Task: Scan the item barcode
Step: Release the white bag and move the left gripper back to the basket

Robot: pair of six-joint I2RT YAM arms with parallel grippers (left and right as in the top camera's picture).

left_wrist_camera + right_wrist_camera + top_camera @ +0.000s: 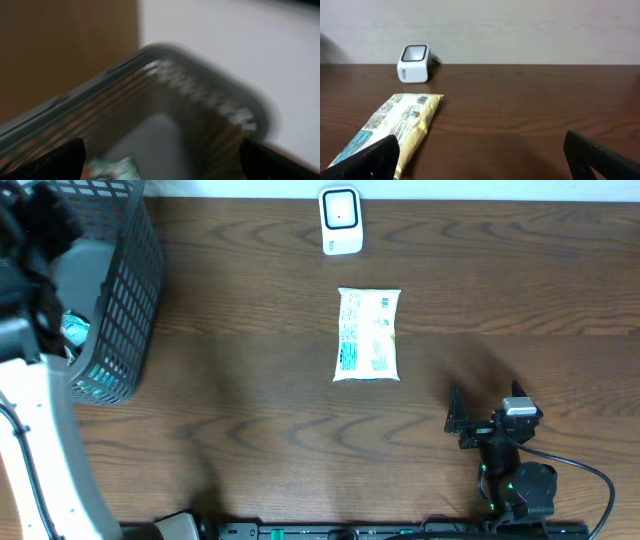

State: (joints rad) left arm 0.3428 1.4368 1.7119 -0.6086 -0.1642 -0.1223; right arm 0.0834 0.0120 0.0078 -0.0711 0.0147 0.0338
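Note:
A yellow and white packet (369,335) lies flat in the middle of the table, printed side up; in the right wrist view the packet (395,125) reaches past the left finger. The white scanner (340,221) stands at the far edge beyond it, and the scanner (414,63) shows its dark window. My right gripper (487,412) rests open near the front right, empty (480,155). My left gripper (160,162) hangs open over the basket (200,85), its fingers wide apart, with a teal packet (112,167) lying below them in a blurred view.
The dark mesh basket (130,290) stands at the table's far left with the left arm (40,430) reaching over it; a teal packet (78,330) shows inside. A black cable (585,470) loops by the right arm's base.

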